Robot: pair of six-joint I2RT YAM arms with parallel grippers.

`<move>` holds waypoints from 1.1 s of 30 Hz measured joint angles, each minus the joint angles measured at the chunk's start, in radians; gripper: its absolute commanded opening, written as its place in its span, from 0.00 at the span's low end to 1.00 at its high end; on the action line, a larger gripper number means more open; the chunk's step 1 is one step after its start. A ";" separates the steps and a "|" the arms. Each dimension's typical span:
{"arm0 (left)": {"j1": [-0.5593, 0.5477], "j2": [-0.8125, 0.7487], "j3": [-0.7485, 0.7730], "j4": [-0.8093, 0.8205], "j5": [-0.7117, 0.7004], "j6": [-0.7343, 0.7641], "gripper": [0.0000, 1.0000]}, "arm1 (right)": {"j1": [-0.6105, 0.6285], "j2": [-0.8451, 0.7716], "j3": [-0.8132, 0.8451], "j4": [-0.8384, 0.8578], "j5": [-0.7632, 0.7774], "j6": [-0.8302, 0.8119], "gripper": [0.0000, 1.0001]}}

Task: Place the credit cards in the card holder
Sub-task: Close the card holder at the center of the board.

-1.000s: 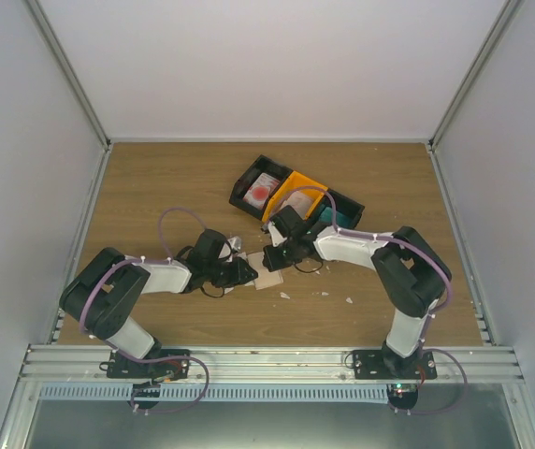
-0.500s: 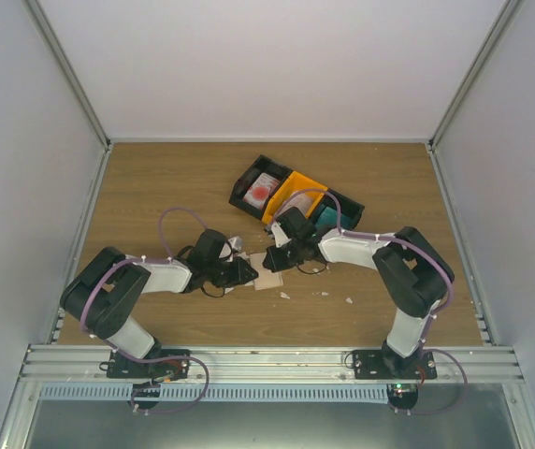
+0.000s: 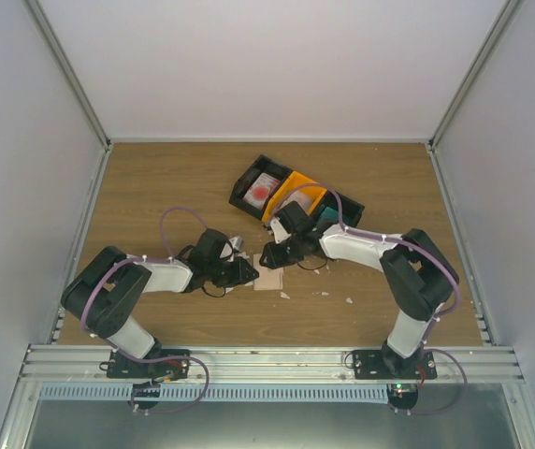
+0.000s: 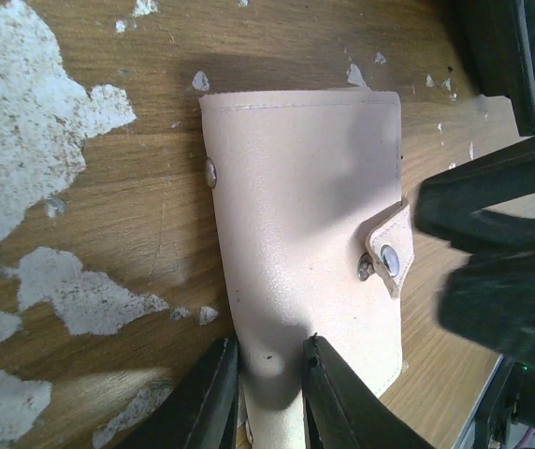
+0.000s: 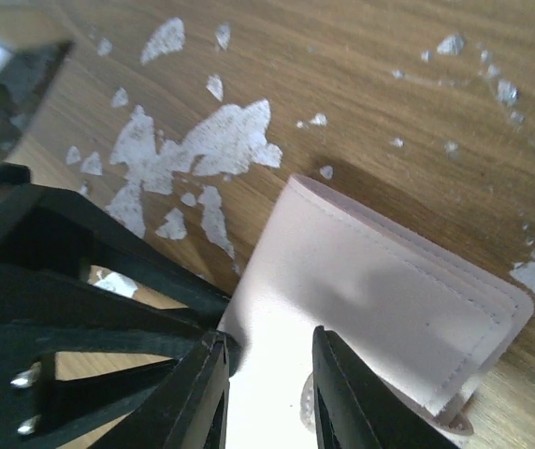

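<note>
The beige card holder [image 3: 269, 281] lies closed on the wood between both grippers, and its snap tab [image 4: 386, 254] stands loose on one edge. My left gripper [image 3: 249, 272] rests part open at the holder's near end [image 4: 272, 398]. My right gripper [image 3: 269, 255] hovers over the holder's opposite side [image 5: 267, 393], with its fingers apart astride the holder [image 5: 389, 299]. A white card with a red mark [image 3: 263, 190] lies in a black bin. A pale card [image 3: 300, 199] lies in the orange bin. A teal card [image 3: 329, 217] lies in another black bin.
The row of black and orange bins [image 3: 249, 178] stands just behind the right gripper. Small white scraps [image 3: 350, 300] lie near the holder, and the wood has worn white patches [image 4: 24, 103]. Cage walls enclose the table.
The right gripper has opened partway. The left gripper has stayed in place, and the holder has turned slightly.
</note>
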 measured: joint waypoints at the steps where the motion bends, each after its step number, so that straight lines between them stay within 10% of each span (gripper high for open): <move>1: 0.000 0.000 0.000 0.000 0.000 0.000 0.24 | 0.000 -0.010 0.003 -0.004 0.004 0.000 0.26; 33: -0.010 0.027 0.015 0.023 0.006 -0.001 0.24 | 0.000 -0.001 0.003 -0.085 0.071 0.053 0.26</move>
